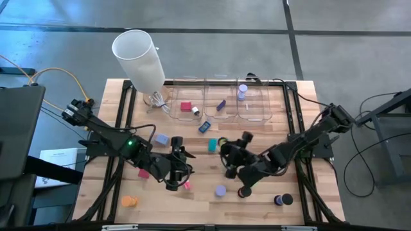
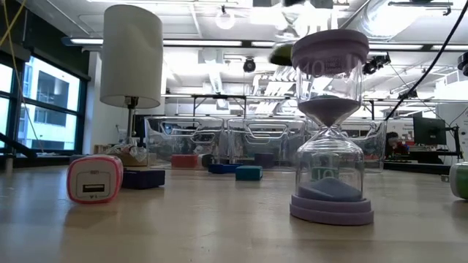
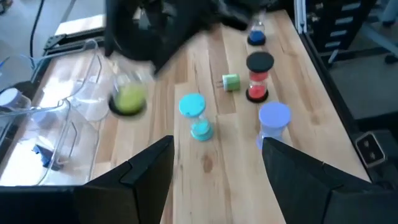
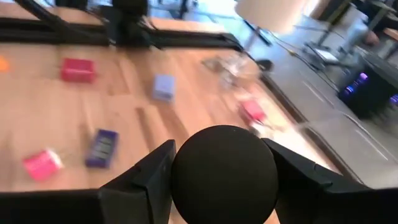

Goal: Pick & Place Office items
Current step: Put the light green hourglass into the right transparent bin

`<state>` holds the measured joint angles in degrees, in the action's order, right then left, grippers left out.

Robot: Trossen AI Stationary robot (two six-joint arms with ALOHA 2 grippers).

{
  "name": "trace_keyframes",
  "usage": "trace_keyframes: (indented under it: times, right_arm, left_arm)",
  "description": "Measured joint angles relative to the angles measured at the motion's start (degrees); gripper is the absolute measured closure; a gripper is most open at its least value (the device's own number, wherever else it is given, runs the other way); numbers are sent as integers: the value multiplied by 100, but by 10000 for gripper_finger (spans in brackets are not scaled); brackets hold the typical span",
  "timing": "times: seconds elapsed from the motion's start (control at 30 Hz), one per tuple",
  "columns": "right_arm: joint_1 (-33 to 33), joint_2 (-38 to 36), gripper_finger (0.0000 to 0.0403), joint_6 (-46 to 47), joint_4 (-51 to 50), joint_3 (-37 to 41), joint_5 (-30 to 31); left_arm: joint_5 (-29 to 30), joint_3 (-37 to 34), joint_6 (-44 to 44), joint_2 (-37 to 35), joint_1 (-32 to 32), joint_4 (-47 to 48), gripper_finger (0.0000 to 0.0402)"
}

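Right gripper (image 4: 221, 180) clamps black round-capped sand timer (image 4: 224, 173): light, rigid, fragile glass; grip the cap. Left gripper (image 3: 217, 168) partly open, empty.

Reaching in from the left edge over the desk's middle, dark left arm with its claw (image 1: 174, 168) partly open and empty. Angling in from the right, dark right arm with its claw (image 4: 221, 180) clamping a black round-topped piece.
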<state>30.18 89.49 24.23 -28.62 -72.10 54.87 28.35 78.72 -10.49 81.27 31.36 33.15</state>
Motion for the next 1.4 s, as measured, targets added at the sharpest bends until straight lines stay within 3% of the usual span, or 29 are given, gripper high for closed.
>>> trace_keyframes:
  times: [0.33,0.57,0.8,1.0,1.17,1.4]
  right_arm:
    - [-630,-737,206,2131,-2990,0,418]
    - [-2010,-1175,206,2076,-3571,-4,26]
    - [-3580,-1181,206,913,-2952,21,-993]
    - [-4537,-1189,206,-44,-1433,688,-1843]
    - [-5167,-1215,206,-273,-449,1352,-2360]
    - [-5525,-1215,206,-342,201,1889,-2525]
  left_arm:
    - [-10,-4,-293,0,41,359,163]
    - [-10,-9,-351,3,46,417,163]
    - [-10,-11,-467,5,194,545,163]
    - [-7,-11,-700,9,376,737,163]
    - [-6,-11,-822,9,516,841,163]
    - [-5,-13,-1061,9,600,931,163]
